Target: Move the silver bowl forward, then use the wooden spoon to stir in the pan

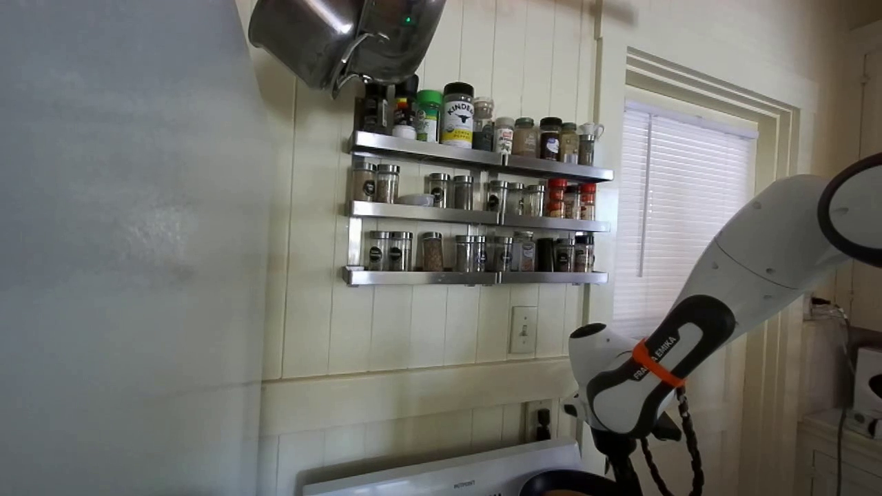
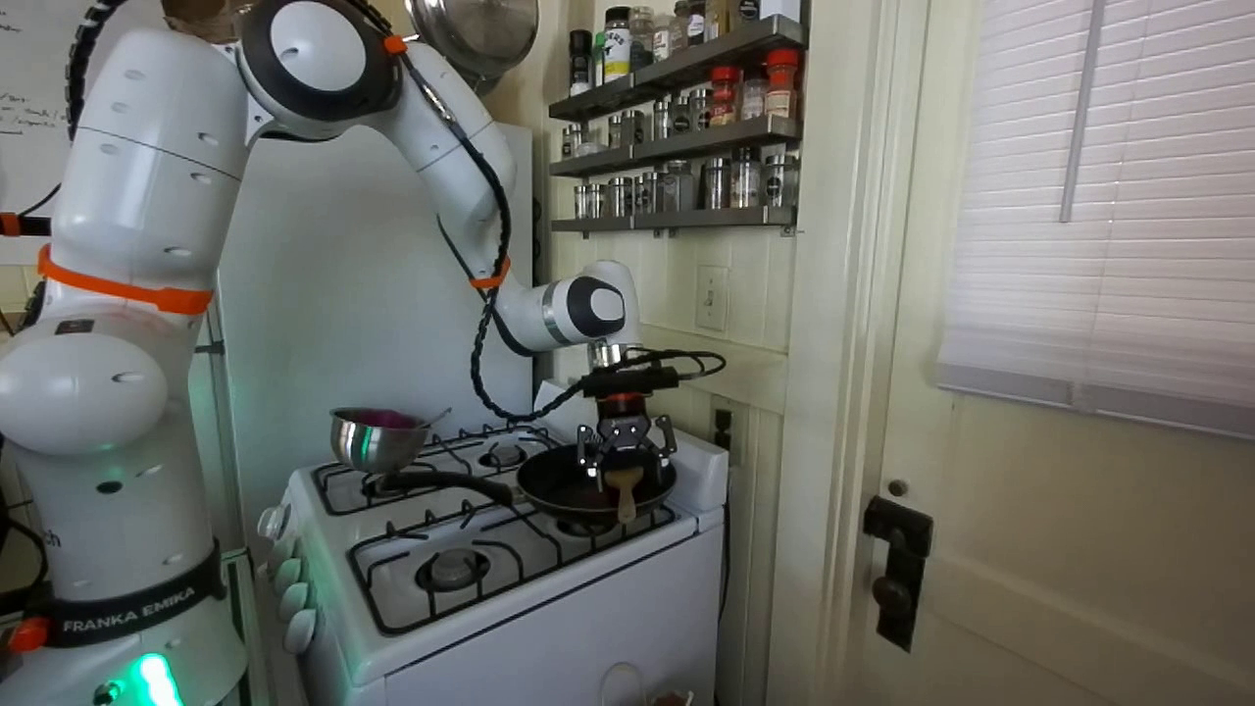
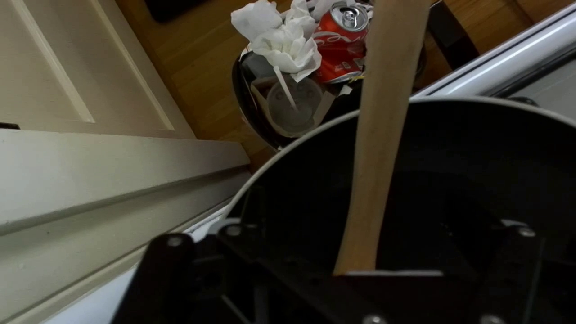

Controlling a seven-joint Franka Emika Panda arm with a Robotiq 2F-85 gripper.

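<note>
The fingers (image 2: 585, 449) stand wide apart over the round black frying pan (image 2: 554, 502), gripping nothing, and the long pale wooden spoon (image 3: 380, 135) appears to lie between them. The spoon slants across the pan's rim, its lower end hidden in the wrist view. It should be light, stiff and hard to break; smooth wood may twist, so mid-handle, squarely across the width, looks the best hold. Whether the pan's dark inside has anything else in it cannot be told. Toward the left on the white stove (image 2: 549, 608), the round silver metal bowl (image 2: 373, 446) sits with something pink inside; its polished side will probably slip, so the rim seems a better grip. On the floor, a dark rounded bin (image 3: 237, 94) holds crumpled white tissues (image 3: 283, 40), a red drinks can (image 3: 339, 51) and a clear cup (image 3: 306, 112).
</note>
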